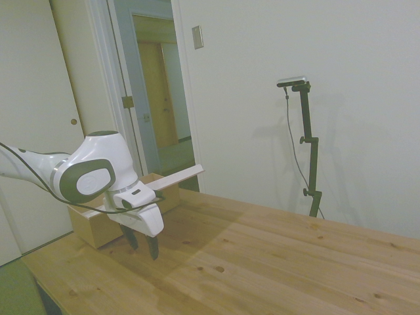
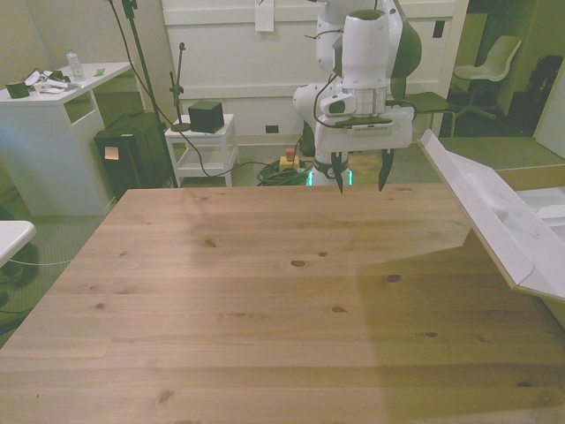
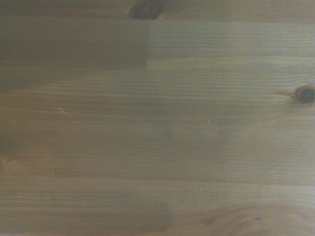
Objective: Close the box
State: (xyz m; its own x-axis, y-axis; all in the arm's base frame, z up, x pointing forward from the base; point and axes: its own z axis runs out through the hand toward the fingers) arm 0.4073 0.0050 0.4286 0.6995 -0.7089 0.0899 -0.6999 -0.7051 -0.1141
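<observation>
cardboard box (image 1: 98, 226) sits at the table's (image 2: 265, 291) edge on the front view's right, tan, long and low, its hinged lid flap (image 2: 481, 212) raised and slanting out over the wood from the box. we judge it light and fairly stiff, the flap thin enough to bend or crease under a hard pinch, and the whole box light enough to slide if shoved sideways. so we would not grasp it at all: better to press down on the flap's upper face near its free edge and let the hinge fold. our gripper (image 2: 360, 172) hangs beside the box, apart from it, jaws spread and holding nothing. away from the box the tabletop is open, giving room to rise and swing over the flap; the box's nearness to the table edge is our worry.
</observation>
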